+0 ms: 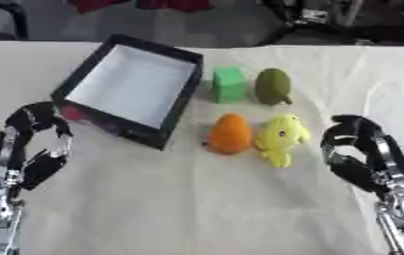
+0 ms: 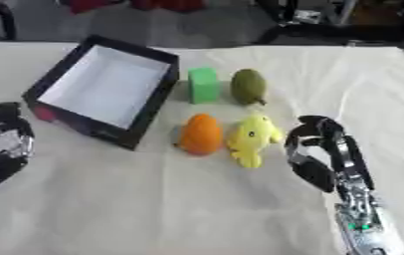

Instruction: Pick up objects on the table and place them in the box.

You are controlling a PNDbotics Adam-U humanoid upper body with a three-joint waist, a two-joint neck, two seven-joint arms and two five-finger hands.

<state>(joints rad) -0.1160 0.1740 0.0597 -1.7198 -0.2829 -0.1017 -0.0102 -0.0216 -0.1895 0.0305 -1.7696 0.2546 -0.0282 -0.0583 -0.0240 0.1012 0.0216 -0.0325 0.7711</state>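
Your right hand sits at the lower right of the frame, fingers curled inward but holding nothing, just beside the yellow plush and not touching it. Your left hand is at the lower left, fingers also curled and empty, close to the near corner of the box.

Four objects sit in a tight square at frame centre, right of the box. Near row: orange toy, then the yellow plush, the two touching or nearly so. Far row: green block and olive-green fruit shape, slightly apart. The box is black-walled with a white floor, upper left of centre, tilted askew on the white tablecloth, nothing in it yet.

Handling, judged from looks: the yellow plush seems soft and light, so it'll squash; take it round the fat body, not the thin limbs. The orange toy looks soft, rounded and tapered, so grip its widest part. The green block looks like stiff foam with flat faces, easy to pinch on opposite sides. The olive fruit is rounded and may roll; wrap it at the middle. Nothing here looks fragile.
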